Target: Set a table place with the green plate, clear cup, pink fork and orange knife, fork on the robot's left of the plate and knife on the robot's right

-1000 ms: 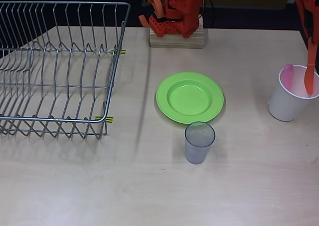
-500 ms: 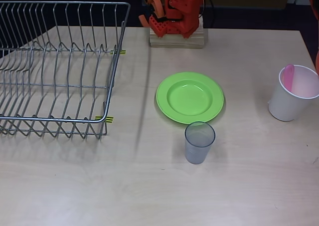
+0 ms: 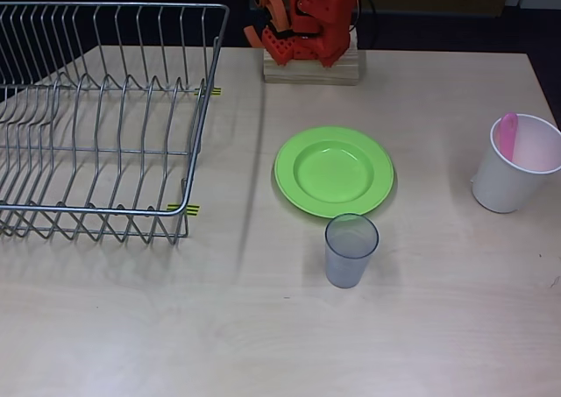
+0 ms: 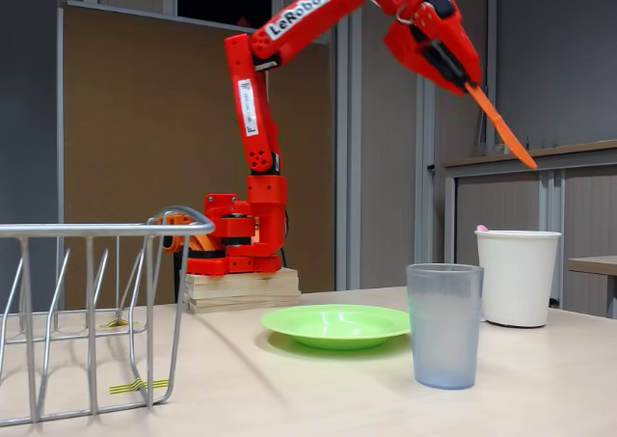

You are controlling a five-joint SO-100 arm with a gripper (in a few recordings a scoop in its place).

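Nearest stood the clear cup (image 3: 351, 250), then the green plate (image 3: 334, 171) on the counter (image 3: 263, 327). Raised high above, the pincer (image 4: 461, 77) gripped the orange knife (image 4: 501, 126) by its handle end; light, stiff, probably slippery plastic, best held firmly mid-handle.

Pale wood table (image 3: 263, 344) with wire rack (image 3: 96, 116), green plate (image 3: 334, 171), clear cup (image 3: 351, 250), white cup (image 3: 517, 165), wooden arm base (image 3: 311, 67).

arm (image 4: 255, 99): red-orange plastic | white "LeRobot" lettering | white label strip
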